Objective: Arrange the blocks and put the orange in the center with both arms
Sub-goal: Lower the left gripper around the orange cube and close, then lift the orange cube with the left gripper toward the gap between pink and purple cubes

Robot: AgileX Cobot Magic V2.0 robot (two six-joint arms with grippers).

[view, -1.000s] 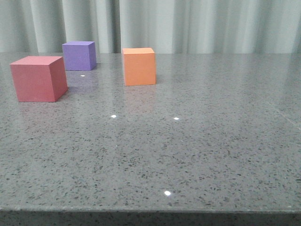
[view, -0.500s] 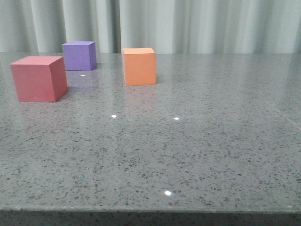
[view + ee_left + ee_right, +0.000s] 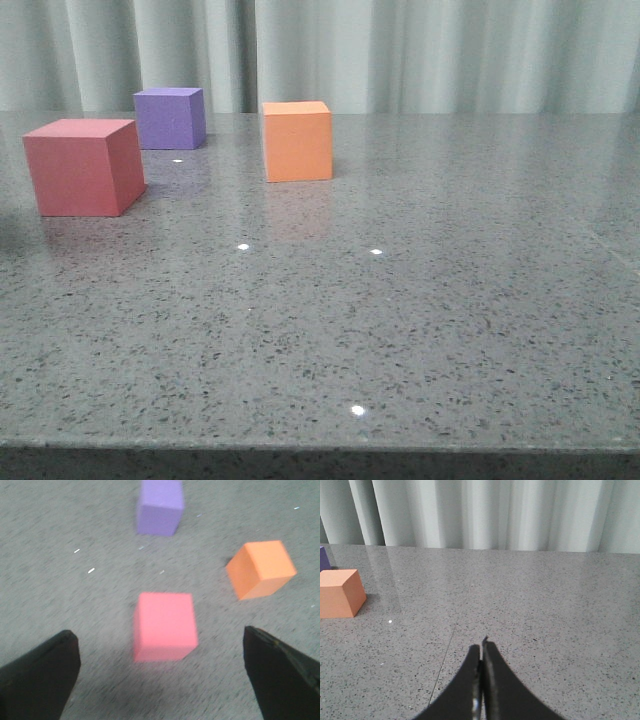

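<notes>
On the grey table point(image 3: 420, 320), the red-pink cube point(image 3: 84, 166) sits far left, the purple cube point(image 3: 170, 117) behind it, and the orange cube point(image 3: 297, 140) to their right. The left gripper point(image 3: 162, 667) is wide apart above the red-pink cube. The right gripper point(image 3: 482, 655) is pressed together, holding nothing.

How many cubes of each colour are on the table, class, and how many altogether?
Red-pink cube: 1
Purple cube: 1
Orange cube: 1
Total: 3 cubes
</notes>
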